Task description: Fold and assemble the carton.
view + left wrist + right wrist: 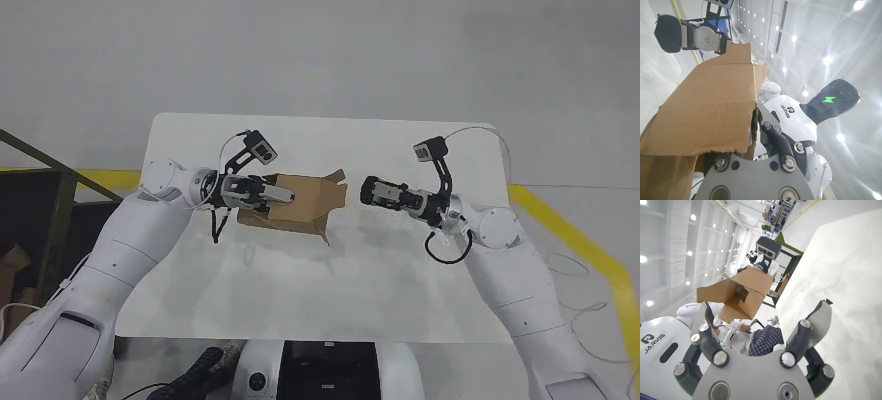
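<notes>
Judging from how things lie, your main risk is the hold itself. The left gripper has its fingers reaching into one open end of the carton. They appear to pinch a single wall there, though the cardboard hides the contact, so treat that as likely and not certain.

A one-wall grip on thin board lets the whole carton swing or sag. If you push a flap hard from the other end, that wall could crease, tear further along its ragged edge beside the fingers, or slide out of the pinch. A flap pressed out of order could also jam against its neighbour and skew the tube.

The right gripper sits just beside the carton's other open end, facing it, with its fingers spread wide and nothing between them.

The carton hangs over the middle of the surface, seemingly lifted off it.

It is brown corrugated cardboard, matte and light, with scored fold lines. Right now it is a rectangular tube with loose flaps splayed at different angles and a notched flap inside.

The surface is white and smooth with rounded corners, so a dropped carton would likely skid.
</notes>
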